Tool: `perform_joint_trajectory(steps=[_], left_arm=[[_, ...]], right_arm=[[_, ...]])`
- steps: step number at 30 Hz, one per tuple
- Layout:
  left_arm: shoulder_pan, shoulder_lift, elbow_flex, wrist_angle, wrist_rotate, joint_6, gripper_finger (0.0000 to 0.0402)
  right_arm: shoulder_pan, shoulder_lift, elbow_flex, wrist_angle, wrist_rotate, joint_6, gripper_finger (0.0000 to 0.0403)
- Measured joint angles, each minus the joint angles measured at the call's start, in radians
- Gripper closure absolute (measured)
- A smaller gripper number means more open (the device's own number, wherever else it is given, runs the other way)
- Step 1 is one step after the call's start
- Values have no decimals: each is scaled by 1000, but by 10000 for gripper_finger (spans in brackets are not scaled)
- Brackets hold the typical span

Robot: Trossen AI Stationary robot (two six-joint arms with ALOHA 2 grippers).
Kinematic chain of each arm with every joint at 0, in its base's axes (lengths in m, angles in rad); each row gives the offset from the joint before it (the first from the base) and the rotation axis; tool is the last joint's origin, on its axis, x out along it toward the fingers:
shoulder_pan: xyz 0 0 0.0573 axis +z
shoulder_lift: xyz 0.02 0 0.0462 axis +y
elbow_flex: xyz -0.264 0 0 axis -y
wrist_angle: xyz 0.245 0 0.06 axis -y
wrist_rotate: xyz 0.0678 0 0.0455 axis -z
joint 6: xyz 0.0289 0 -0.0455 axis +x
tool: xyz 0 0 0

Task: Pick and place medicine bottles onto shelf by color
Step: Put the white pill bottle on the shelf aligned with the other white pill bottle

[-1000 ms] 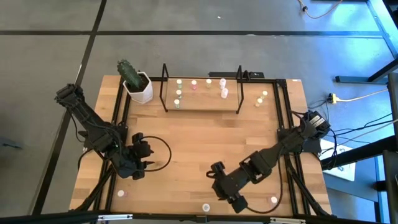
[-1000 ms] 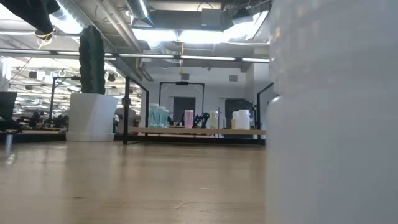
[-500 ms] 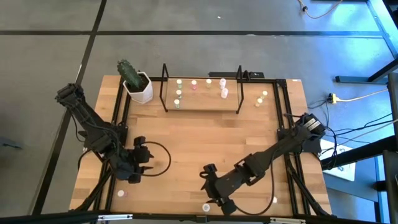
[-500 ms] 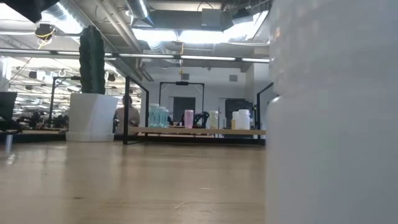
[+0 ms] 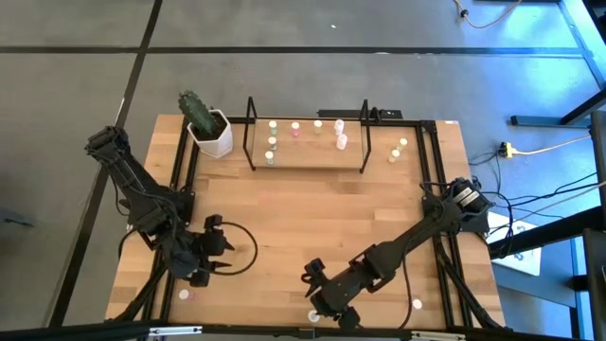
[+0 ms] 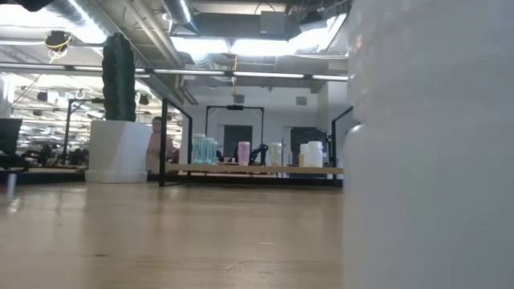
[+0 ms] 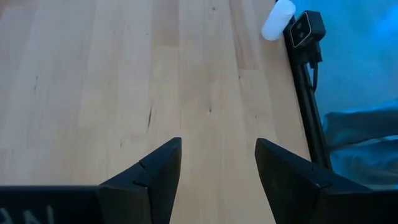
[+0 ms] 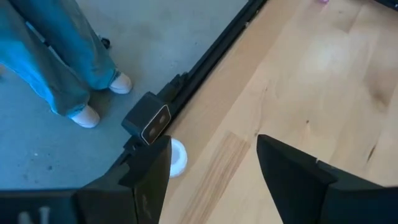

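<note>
Fingers of your right gripper (image 5: 319, 305) spread wide and empty, hovering just beside a tiny white-topped bottle (image 5: 313, 315) at the table's near edge, your left gripper (image 5: 214, 258) likewise parted, holding nothing, your black wire shelf (image 5: 308, 142) with sorted bottles well apart at the far side.

my table, seen from overhead

low black wire shelf with wooden floor (image 5: 308, 142) stands at the far edge, tiny whitish medicine bottles (image 5: 272, 141) on it; white hexagonal cactus pot (image 5: 212, 134) just left; more bottles lie along the near edge.
</note>
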Motion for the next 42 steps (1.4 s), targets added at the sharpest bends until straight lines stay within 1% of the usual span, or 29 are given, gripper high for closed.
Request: perform_joint_trajectory(steps=[5, 12, 15, 17, 20, 24, 30, 42], left_arm=[[0, 0, 0, 23, 0, 18, 204], [0, 0, 0, 241, 3, 251, 204], [0, 0, 0, 261, 3, 305, 204], [0, 0, 0, 260, 12, 308, 204], [0, 0, 0, 260, 53, 308, 204], [0, 0, 0, 258, 54, 310, 204], [0, 0, 0, 258, 54, 310, 204], [0, 0, 0, 259, 54, 310, 204]], right_arm=[[0, 0, 0, -16, 0, 1, 163], [0, 0, 0, -21, 1, 3, 163], [0, 0, 0, -24, 1, 3, 163], [0, 0, 0, -24, 1, 4, 163], [0, 0, 0, -25, 1, 4, 163], [0, 0, 0, -25, 1, 17, 163], [0, 0, 0, -25, 2, 106, 163], [0, 0, 0, -25, 2, 48, 163]])
